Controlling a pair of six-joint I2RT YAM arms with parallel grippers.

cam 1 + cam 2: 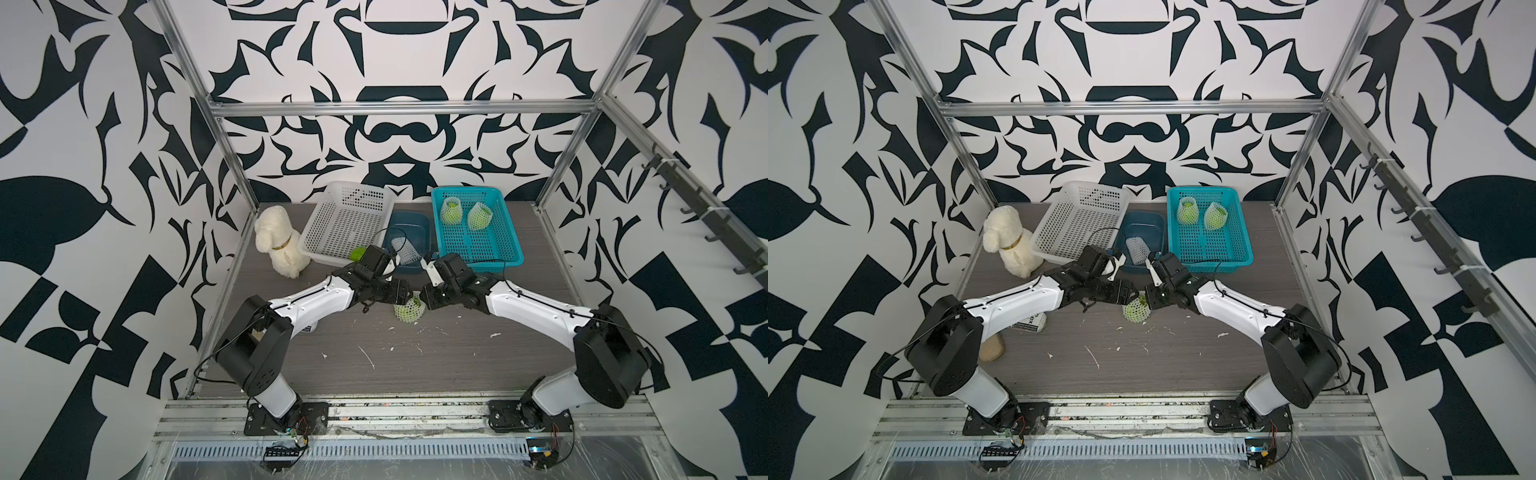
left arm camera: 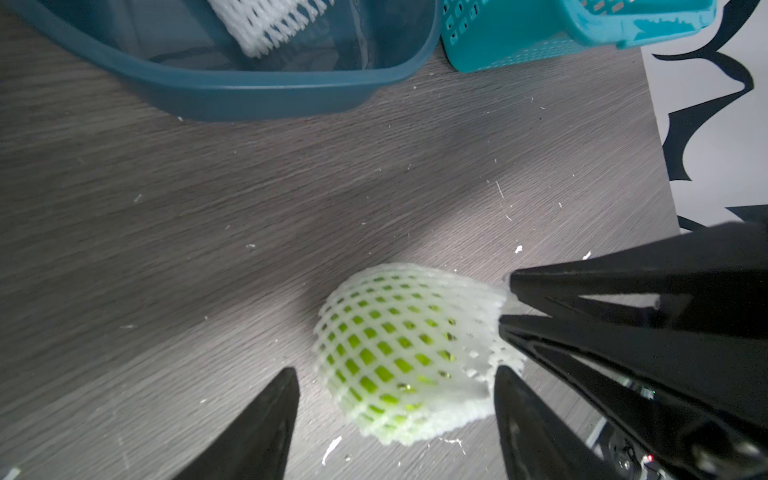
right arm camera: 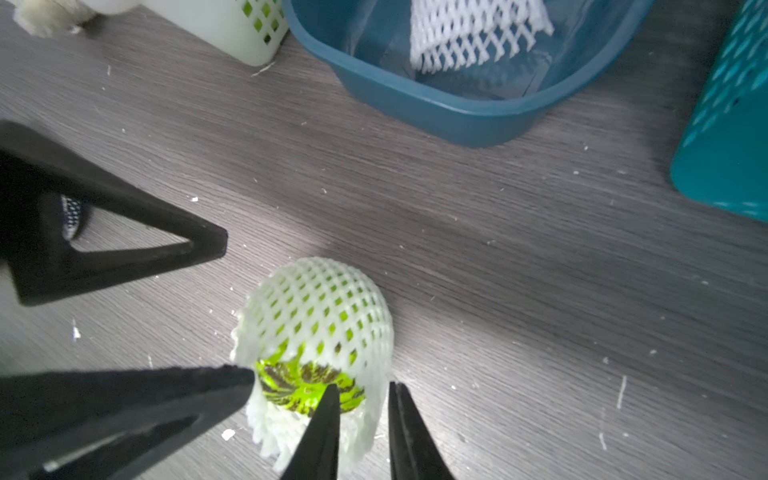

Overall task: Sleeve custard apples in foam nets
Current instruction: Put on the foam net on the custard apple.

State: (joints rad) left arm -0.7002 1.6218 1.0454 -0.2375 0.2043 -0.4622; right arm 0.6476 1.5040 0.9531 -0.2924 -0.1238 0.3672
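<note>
A custard apple [image 1: 409, 311] wrapped in a white foam net [image 3: 324, 303] lies on the table between both arms. Its dark-marked end [image 3: 307, 384] shows through the net's open mouth. My left gripper [image 2: 397, 419] is open, one finger on each side of the netted fruit. My right gripper [image 3: 361, 415] stands slightly open with the net's loose rim between its fingers. Two more netted custard apples [image 1: 451, 210] [image 1: 480, 216] sit in the teal basket [image 1: 513, 253]. A bare custard apple [image 1: 357, 253] lies in the white basket's near corner. A spare foam net [image 1: 405, 249] rests in the dark blue tub [image 1: 424, 226].
The white perforated basket [image 1: 332, 232] stands at the back left, with a plush dog [image 1: 278, 241] to its left. The tub and teal basket stand just beyond the grippers. White foam crumbs [image 1: 368, 357] are scattered over the near table.
</note>
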